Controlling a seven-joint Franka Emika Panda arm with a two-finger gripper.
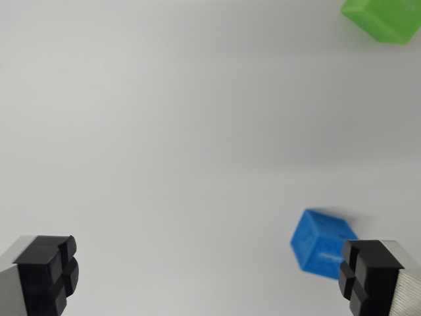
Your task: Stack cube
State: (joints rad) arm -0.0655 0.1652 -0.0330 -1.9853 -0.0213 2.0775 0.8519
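Blue cube (321,245) partly behind one spread jaw; green cube (383,18) well apart.

One cube (320,242) low at wrist view's right; other cube (383,18) top-right corner.

1. Plain white table (164,131), matte, fills the whole wrist view; no edges or corners visible.
2. Blue cube (319,240) lies on it, lower right of the view, turned at an angle.
3. Green cube (383,18) on it, top right, cut by the frame; well apart from blue.
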